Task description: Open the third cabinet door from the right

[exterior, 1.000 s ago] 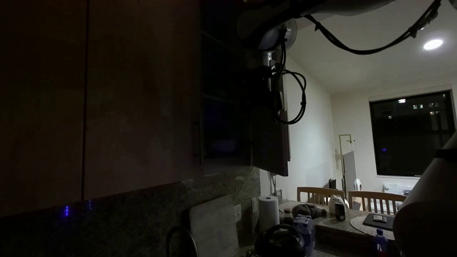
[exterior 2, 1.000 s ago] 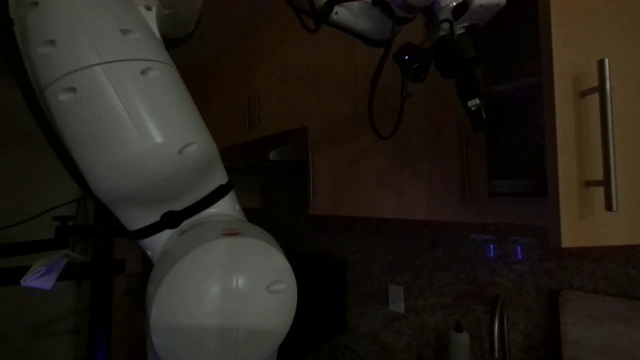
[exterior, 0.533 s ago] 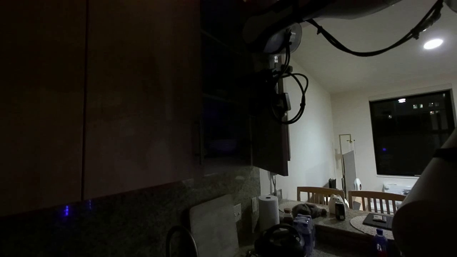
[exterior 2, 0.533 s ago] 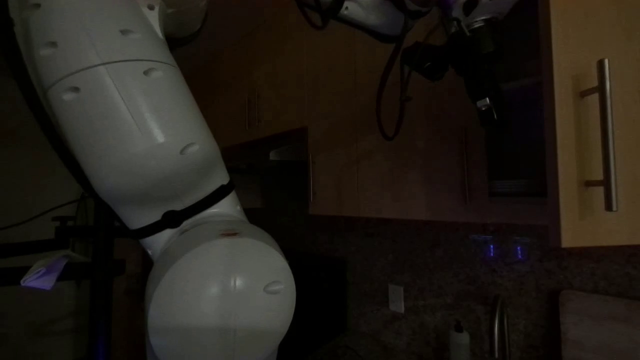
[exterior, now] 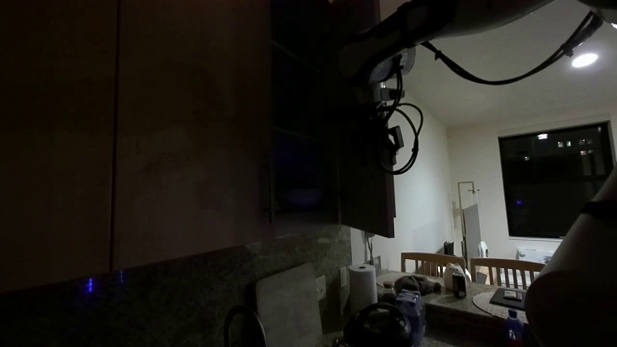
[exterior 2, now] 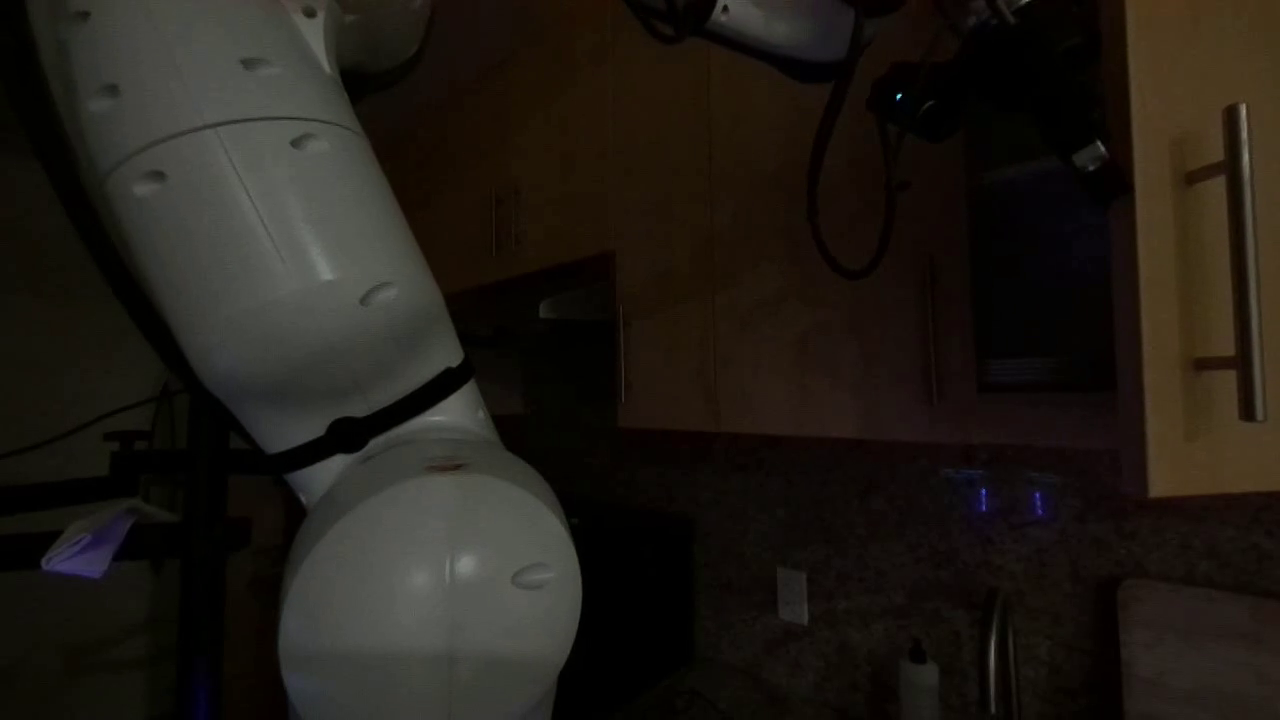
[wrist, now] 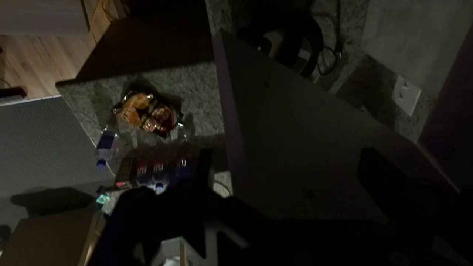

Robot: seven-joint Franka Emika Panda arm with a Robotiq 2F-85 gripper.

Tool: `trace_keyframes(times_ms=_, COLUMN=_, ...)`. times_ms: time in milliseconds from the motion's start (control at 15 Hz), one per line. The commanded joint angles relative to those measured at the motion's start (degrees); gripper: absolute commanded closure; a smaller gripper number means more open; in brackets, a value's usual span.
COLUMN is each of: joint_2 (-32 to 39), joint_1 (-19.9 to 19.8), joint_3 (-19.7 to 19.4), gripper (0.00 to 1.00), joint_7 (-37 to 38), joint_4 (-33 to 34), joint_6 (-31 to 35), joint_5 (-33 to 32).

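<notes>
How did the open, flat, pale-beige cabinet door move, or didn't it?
Yes: in an exterior view, the door swung right, farther from the white rectangular wall outlet.

Pale cabinet door (exterior 2: 1200, 260) slightly wider open now

The cabinet opening (exterior 2: 1045, 285) gives room to pass, with the open door (exterior 2: 1205, 260) walling 1 side.

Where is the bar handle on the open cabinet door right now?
In an exterior view, the bar handle is at the far right, on the open cabinet door, with the dark cabinet opening to its left.
</notes>
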Motion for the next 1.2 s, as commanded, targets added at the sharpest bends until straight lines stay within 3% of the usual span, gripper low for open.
trace_keyframes(times_ms=0, joint_2=0.37, joint_1=-1.58, joint_3=2.65, gripper=0.0, joint_7=5.91, joint_4=-1.71, joint_6=4.29, joint_5=-10.05)
trace_keyframes(times_ms=467, joint_2=0.54, joint_1=-1.35, joint_3=2.38, gripper=0.0, joint_7=18.52, joint_4=-4.58, joint_6=2.15, joint_5=-27.73)
trace_keyframes(times_ms=933, joint_2=0.78, joint_1=-0.45, joint_3=-3.1, gripper=0.0, joint_7=22.31, joint_4=-6.87, joint_6=3.14, joint_5=-36.11)
trace_keyframes(times_ms=1133, joint_2=0.35, joint_1=-0.07, joint_3=-6.56, gripper=0.0, joint_7=20.81, joint_4=-7.79, joint_6=7.66, joint_5=-36.6)
